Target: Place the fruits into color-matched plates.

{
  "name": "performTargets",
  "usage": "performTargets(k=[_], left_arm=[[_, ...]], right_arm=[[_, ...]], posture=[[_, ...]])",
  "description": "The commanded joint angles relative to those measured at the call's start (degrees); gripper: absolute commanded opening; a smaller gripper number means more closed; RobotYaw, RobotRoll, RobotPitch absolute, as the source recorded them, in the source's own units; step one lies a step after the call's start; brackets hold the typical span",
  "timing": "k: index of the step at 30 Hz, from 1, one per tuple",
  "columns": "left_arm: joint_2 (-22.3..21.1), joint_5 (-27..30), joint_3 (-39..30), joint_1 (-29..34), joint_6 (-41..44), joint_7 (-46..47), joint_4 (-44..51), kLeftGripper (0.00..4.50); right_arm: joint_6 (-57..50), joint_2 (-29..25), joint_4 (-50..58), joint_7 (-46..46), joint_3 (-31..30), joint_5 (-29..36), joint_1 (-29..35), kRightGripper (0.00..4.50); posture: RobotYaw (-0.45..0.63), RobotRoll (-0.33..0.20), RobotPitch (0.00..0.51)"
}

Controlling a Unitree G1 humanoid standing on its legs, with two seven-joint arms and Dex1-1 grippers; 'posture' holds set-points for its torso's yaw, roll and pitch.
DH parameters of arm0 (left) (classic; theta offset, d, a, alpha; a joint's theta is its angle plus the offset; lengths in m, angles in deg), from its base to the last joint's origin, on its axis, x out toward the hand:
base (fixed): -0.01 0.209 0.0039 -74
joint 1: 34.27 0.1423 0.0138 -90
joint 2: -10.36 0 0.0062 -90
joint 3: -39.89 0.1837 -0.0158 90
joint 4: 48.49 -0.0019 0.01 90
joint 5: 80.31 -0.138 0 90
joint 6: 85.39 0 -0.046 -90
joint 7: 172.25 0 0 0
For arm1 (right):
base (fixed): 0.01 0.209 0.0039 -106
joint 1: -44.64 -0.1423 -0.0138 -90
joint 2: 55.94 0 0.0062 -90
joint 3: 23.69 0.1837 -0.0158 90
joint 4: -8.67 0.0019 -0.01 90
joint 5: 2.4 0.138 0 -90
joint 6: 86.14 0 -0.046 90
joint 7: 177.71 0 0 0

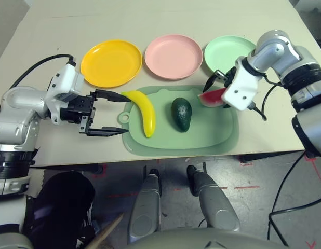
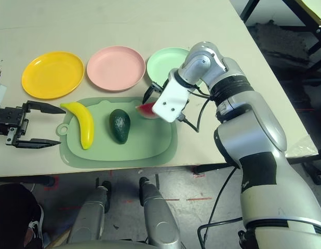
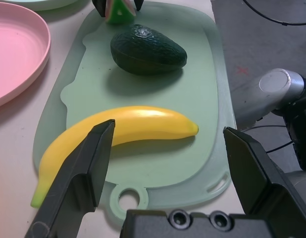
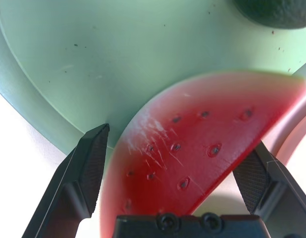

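Along the cutting mat's [image 1: 181, 151] left edge lies the banana [image 1: 145, 113], the avocado [image 1: 181, 114] mid-mat, the watermelon [image 1: 211, 98] by its far right corner; all three plates [image 1: 111, 63] look empty (nothing sorted, apparently). Left wrist view: left gripper [image 3: 168, 129], fingers apart beside the banana. Right wrist view: right gripper's [image 4: 177, 148] fingers spread around the watermelon.
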Motion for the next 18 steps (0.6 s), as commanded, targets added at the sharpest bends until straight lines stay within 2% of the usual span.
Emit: performTargets(k=[1, 12, 15, 18], left_arm=[[-0.9, -0.2, -0.4, 0.5, -0.5, -0.3, 0.9, 4.46], [-1.1, -0.9, 0.0, 0.1, -1.3, -0.5, 0.3, 4.46], [-1.3, -1.1, 0.1, 0.3, -1.5, -0.5, 0.5, 4.50], [-1.5, -1.2, 0.0, 0.2, -1.4, -0.4, 0.5, 4.50]], right_arm=[[-2.3, -0.1, 0.5, 2.0, 1.1, -0.7, 1.7, 4.50], [-9.0, 1.1, 2.6, 2.7, 3.8, -1.3, 2.4, 4.50], [-10.2, 1.6, 2.6, 2.9, 4.2, -1.2, 2.6, 4.06], [-11.0, 1.7, 2.4, 2.3, 4.5, -1.7, 2.5, 3.00]], posture=[[-0.04, 0.000, 0.305], [-0.04, 0.000, 0.314], [-0.04, 0.000, 0.313], [-0.04, 0.000, 0.314]])
